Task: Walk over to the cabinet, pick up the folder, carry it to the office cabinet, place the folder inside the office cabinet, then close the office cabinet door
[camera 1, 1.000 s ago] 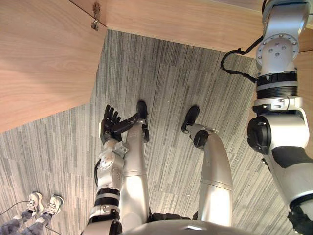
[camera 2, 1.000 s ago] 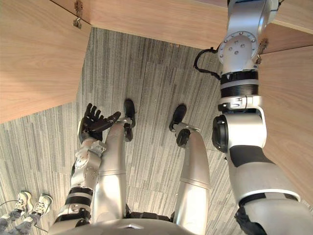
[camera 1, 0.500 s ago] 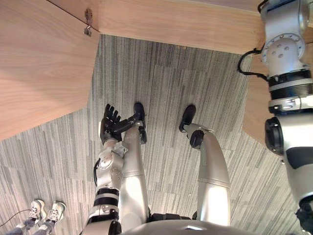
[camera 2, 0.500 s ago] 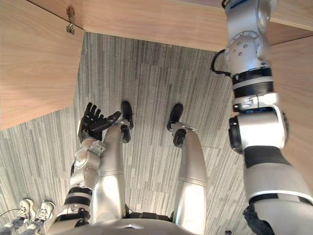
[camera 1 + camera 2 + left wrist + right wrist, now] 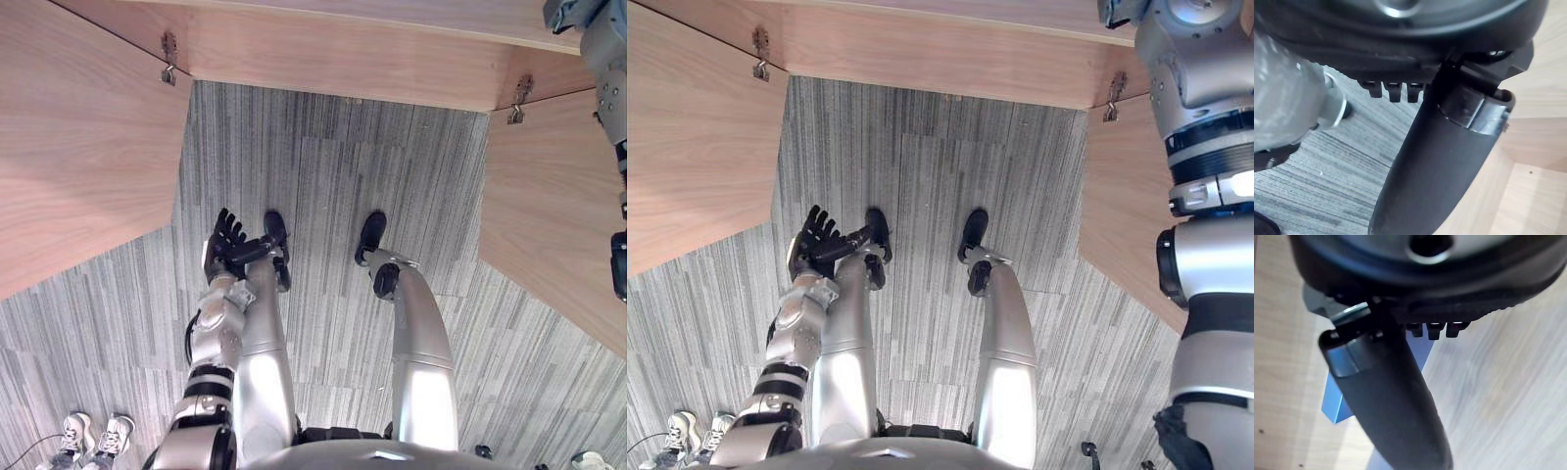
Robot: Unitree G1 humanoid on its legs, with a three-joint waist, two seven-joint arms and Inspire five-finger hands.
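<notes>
I see pale wood-grain cabinet doors (image 5: 78, 147) with a smooth, matt finish, small bright metal hinges (image 5: 169, 59), and grey ribbed carpet (image 5: 333, 157). The blue folder (image 5: 1334, 404) looks smooth. My right hand (image 5: 1396, 421) is dark and matt.

Eye cams are looking down, sharing carpet (image 5: 323, 127) btw cabinet doors (image 5: 78, 147); wrist cams are peering v. close along left hand (image 5: 1435, 161), right hand (image 5: 1391, 396).

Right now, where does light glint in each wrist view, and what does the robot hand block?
Left wrist view: a glint on the left robot hand, at its thumb band; the thumb covers carpet and wood. Right wrist view: a glint on the right robot hand, whose thumb crosses the blue folder.
</notes>
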